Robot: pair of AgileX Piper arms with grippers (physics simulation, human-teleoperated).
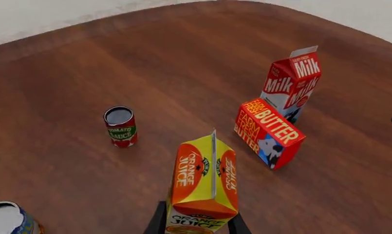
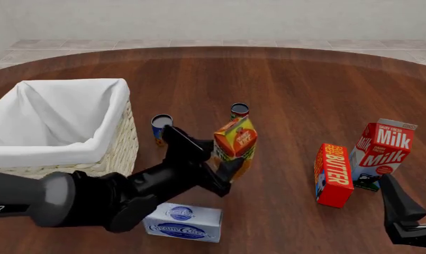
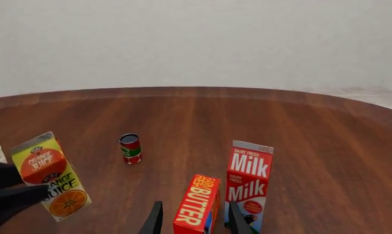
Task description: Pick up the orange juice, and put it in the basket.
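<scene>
The orange juice (image 2: 235,139) is an orange and yellow gable-top carton, tilted and held between the fingers of my left gripper (image 2: 211,156), which is shut on it. In the left wrist view the carton (image 1: 202,183) fills the space between the two dark fingers (image 1: 155,222). The right wrist view shows it (image 3: 51,176) leaning, gripped from the left. The basket (image 2: 57,153), pale wicker with white lining, stands at the left of the table, apart from the carton. My right gripper (image 2: 417,200) is open at the lower right, holding nothing.
A red Milk carton (image 2: 381,151) and a red Butter box (image 2: 333,174) stand just ahead of the right gripper. A tomato can (image 2: 239,110) and a blue can (image 2: 160,126) stand behind the juice. A white and blue box (image 2: 183,222) lies under the left arm.
</scene>
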